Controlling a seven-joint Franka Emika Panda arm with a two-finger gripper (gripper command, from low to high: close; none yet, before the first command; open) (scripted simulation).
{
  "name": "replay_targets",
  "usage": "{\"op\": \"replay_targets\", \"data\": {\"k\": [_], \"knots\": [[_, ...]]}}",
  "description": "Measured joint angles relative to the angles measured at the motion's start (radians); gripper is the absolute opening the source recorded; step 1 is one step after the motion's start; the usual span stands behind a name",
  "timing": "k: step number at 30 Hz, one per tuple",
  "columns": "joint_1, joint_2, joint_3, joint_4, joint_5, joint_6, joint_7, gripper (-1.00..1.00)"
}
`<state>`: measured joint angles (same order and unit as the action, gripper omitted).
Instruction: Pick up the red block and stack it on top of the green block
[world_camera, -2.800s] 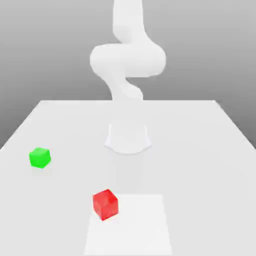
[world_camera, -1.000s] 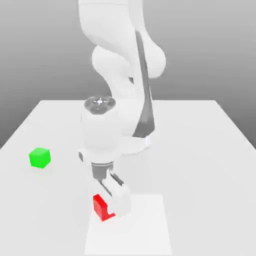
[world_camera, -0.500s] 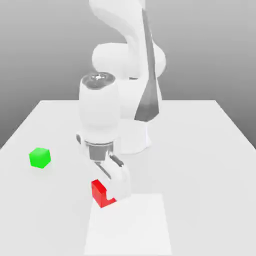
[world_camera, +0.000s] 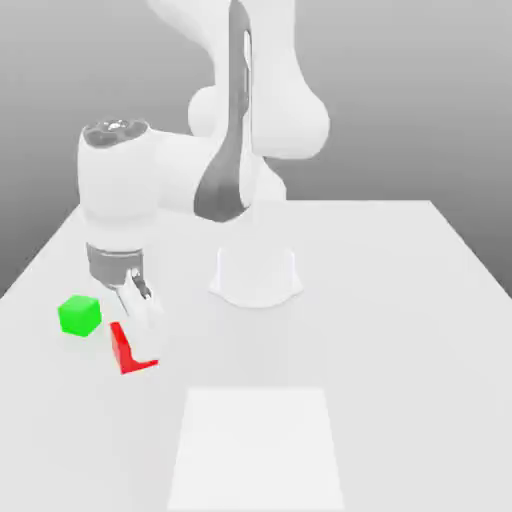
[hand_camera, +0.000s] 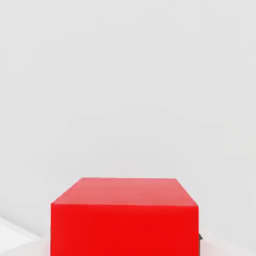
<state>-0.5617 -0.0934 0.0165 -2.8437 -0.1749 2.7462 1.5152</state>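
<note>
Green block sits on the table toward the exterior view's left edge, well to the left of the arm's round white base. Top face bare, nothing on it.

Red block is just to the right of the green block and slightly nearer the camera, apart from it, not touching. The gripper is clamped on it: white fingers cover the block's right-hand side, so only its left face and lower corner show. No shadow contact seen under the block; judged to be carried clear of the table, though the gap is hard to read. In the hand view the red block sits square between the fingers with bare table beyond it.

Further right of the green block: the base, and in front of it a paler square patch on the table, nothing on it.

Status (judgement): pick done, transfer underway, stacking not yet done.

Risks:
- Red block looks no higher than the green block's top. A sideways move at this height would strike the green block and shove it away.
- Red is a cube on a support of about the same size. An off-centre placement would leave overhang and it could tip on release.
- Releasing before the faces meet would let it drop and bounce off.
- The grip shows only on one side here; slip cannot be ruled out.
</note>
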Motion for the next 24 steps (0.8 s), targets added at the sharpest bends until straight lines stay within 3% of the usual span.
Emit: {"op": "replay_targets", "data": {"k": [11,24], "knots": [[-0.143,-0.081,-0.152,-0.03,-0.06,-0.039,-0.143,-1.0],[-0.282,-0.162,-0.346,-0.07,-0.051,-0.075,-0.367,-1.0]]}}
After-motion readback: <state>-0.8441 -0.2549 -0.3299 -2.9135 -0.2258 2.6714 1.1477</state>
